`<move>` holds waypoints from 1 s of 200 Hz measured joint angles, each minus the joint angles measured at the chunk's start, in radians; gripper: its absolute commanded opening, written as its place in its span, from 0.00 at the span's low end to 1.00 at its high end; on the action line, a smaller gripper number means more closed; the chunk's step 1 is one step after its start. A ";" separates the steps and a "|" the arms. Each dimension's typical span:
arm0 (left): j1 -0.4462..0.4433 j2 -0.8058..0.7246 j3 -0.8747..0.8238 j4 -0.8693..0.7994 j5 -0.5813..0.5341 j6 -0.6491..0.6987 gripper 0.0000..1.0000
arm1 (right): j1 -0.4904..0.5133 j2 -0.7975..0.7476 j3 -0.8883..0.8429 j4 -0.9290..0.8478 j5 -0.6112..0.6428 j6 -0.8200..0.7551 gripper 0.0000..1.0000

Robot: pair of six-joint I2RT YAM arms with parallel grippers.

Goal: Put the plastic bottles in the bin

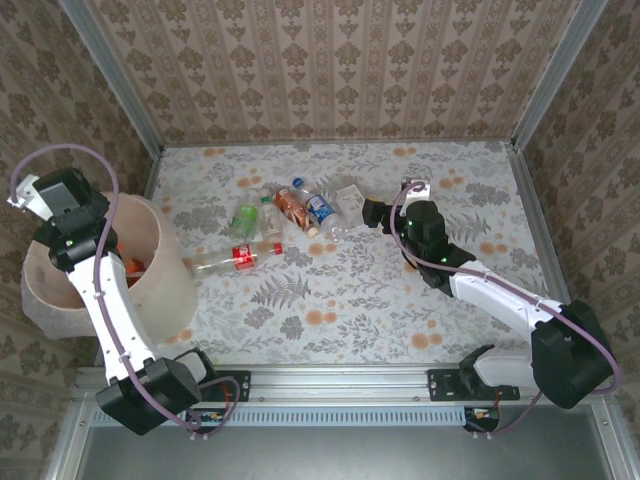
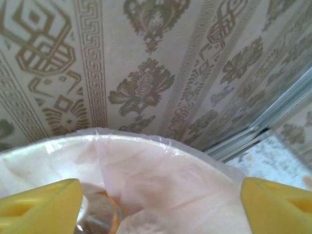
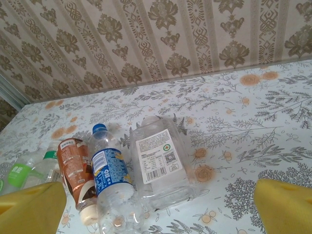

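Left tool: jaws wide apart over the bin, holding nothing. One bottle lies inside, just below it. Right tool: open too, empty, facing the plastic bottles clustered mid-worktop. Likely light, thin-walled, slick, easy to crush. I'd take the blue-label bottle across its midbody, not the cap.
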 measured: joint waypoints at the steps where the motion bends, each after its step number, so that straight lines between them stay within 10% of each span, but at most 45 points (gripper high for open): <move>1: 0.000 0.000 0.000 0.001 0.000 -0.004 0.90 | 0.000 0.000 0.000 -0.001 0.000 0.000 1.00; 124: -0.012 -0.046 0.004 0.006 0.346 -0.050 1.00 | -0.041 0.133 0.077 -0.130 -0.113 0.086 1.00; 200: -0.287 -0.164 -0.063 0.077 0.643 0.018 1.00 | -0.060 0.341 0.289 -0.327 -0.193 -0.055 1.00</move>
